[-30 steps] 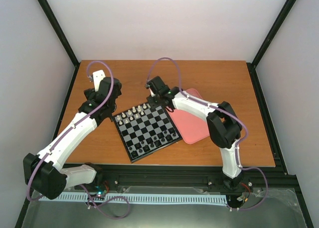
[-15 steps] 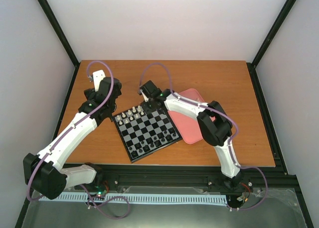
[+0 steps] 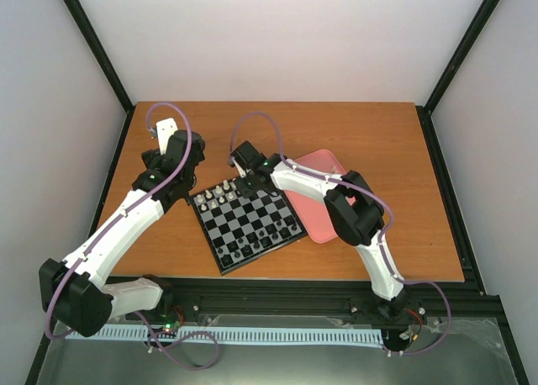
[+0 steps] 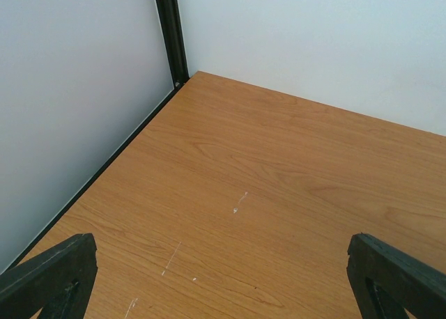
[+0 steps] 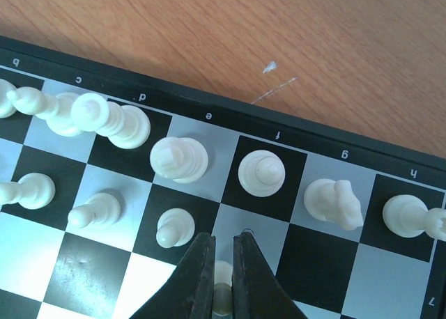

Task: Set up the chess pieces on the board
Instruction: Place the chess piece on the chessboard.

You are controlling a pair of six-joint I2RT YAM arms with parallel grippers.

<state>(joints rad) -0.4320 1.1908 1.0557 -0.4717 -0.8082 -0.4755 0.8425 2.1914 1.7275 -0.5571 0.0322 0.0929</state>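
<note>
**A:** Top view first. Where's everything?

**B:** The board (image 3: 248,218) sits mid-bench (image 3: 387,150), with the cream chess pieces (image 3: 221,193) ranked along its 11 o'clock edge. The right arm (image 3: 294,176) reaches across the pink tray (image 3: 318,221) to that edge. The left arm (image 3: 134,204) sits off at the board's 9 o'clock.

**A:** Left wrist?

**B:** There the left jaws are spread wide and empty, over bare bench.

**A:** Right wrist?

**B:** Here the right jaws are all but closed on a cream pawn (image 5: 221,294). It's mostly hidden, and its axis looks upright. The vacant f-file square (image 5: 261,235) lies at 1 o'clock, just beyond the tips. I'd judge a short shift there, then lowering. The right arm is far nearer.
</note>
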